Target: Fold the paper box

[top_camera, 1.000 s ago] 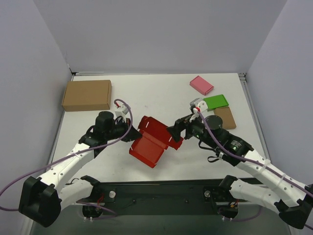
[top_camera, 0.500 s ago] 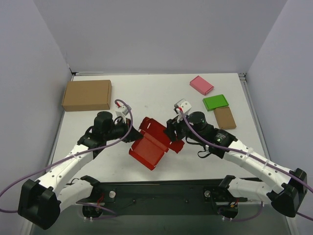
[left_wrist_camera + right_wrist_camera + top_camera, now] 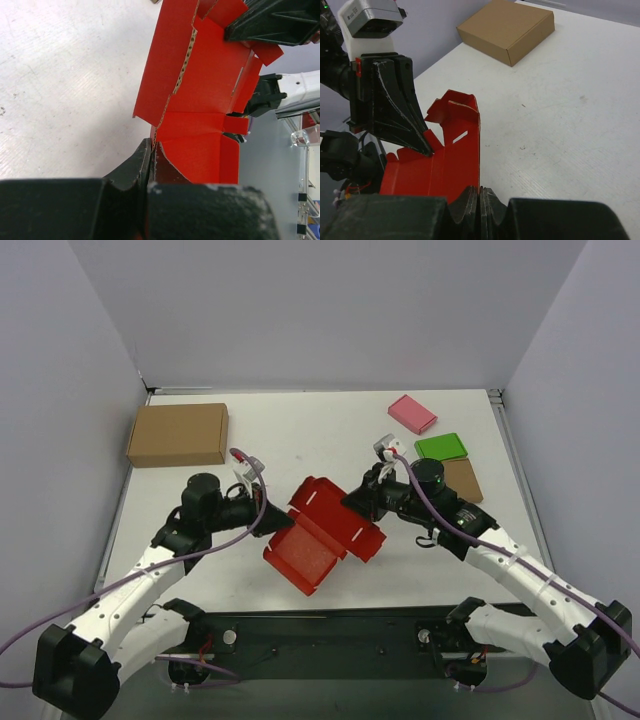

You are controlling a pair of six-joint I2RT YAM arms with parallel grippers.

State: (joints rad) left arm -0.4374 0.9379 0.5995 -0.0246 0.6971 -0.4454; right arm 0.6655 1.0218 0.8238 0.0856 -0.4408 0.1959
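The paper box (image 3: 330, 522), bright red with open flaps, lies half unfolded between both arms at the table's middle. My left gripper (image 3: 276, 514) is shut on its left edge; in the left wrist view that gripper (image 3: 151, 146) pinches a thin cardboard wall of the box (image 3: 200, 95). My right gripper (image 3: 353, 503) is shut on the box's right wall. The right wrist view shows this gripper (image 3: 480, 191) clamping the upright red wall (image 3: 455, 155), with the left gripper's black fingers (image 3: 400, 110) reaching in from the far side.
A large brown carton (image 3: 178, 434) sits at the back left. At the back right lie a pink flat box (image 3: 412, 413), a green flat box (image 3: 441, 447) and a small brown flat box (image 3: 461, 480). Grey walls enclose the table.
My right gripper went from open to shut on the box's right wall, and its wrist swung back to the right. The box spread wider. The left gripper stayed shut and shifted slightly up.
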